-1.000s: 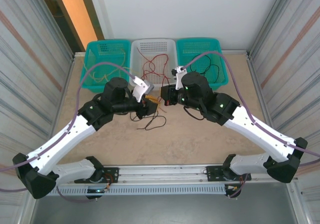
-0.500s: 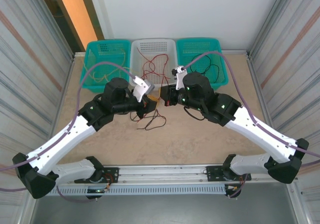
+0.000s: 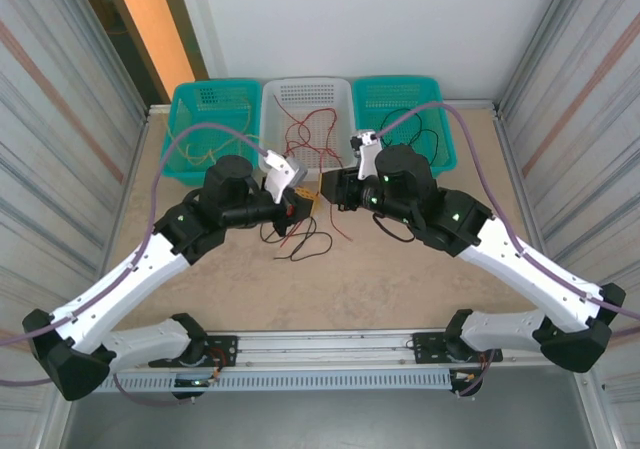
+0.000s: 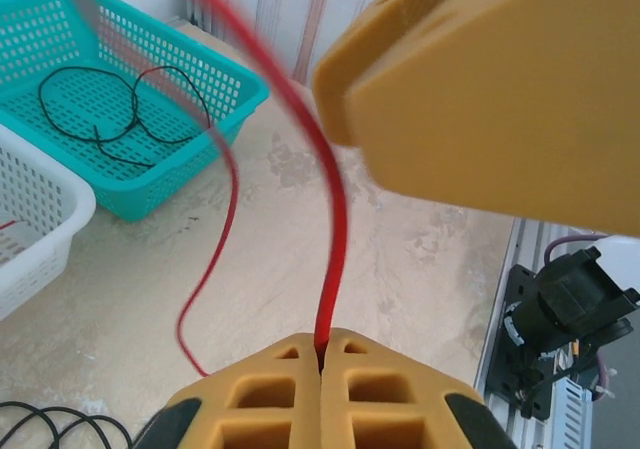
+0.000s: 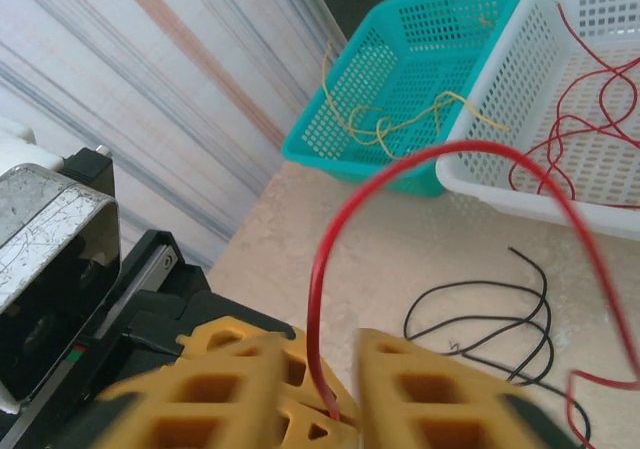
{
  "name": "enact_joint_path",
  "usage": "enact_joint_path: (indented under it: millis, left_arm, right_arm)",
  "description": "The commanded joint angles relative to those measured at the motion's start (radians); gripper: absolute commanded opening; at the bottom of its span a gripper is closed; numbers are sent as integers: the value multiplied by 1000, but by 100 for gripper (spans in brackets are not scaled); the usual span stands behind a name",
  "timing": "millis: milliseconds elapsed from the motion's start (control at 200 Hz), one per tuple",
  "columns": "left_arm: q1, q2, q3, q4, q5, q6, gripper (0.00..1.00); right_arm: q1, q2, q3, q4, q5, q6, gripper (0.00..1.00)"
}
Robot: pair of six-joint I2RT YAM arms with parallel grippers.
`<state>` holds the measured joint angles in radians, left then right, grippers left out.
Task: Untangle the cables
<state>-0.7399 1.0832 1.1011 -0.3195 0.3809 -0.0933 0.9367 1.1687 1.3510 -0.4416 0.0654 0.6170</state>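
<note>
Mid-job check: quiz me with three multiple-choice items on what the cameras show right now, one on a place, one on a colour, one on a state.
1. The yellow cable lies: A in the left teal basket; B in the left gripper; C in the right gripper.
2. The cable held by the left gripper is: A black; B yellow; C red.
3. The right gripper's jaws are: A pressed together; B apart; C clamped on the basket.

Key: A, it lies coiled on that basket's mesh floor. C, a red cable runs out from its closed fingertips. B, a gap shows between them, with a red cable beyond it.
</note>
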Motion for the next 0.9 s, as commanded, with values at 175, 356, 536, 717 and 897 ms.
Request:
enact_joint_path:
  millis: [175, 356, 536, 717, 897]
  left_arm:
    - [2, 89, 210, -1, -182, 47, 0]
    - [79, 278, 458, -7, -160, 62, 0]
    - [173, 472, 698, -1, -121, 58, 0]
    - [252, 671, 838, 0, -61, 6, 0]
    - [286, 811, 806, -47, -105, -69, 48]
  right_arm:
    - [-69, -104, -37, -157, 340, 79, 89]
    - [-224, -218, -156, -202, 267, 163, 88]
    - [-244, -261, -225, -232, 253, 173, 86]
    - [-246, -234, -243, -244, 216, 173, 83]
    - [-246, -217, -242, -243, 196, 158, 82]
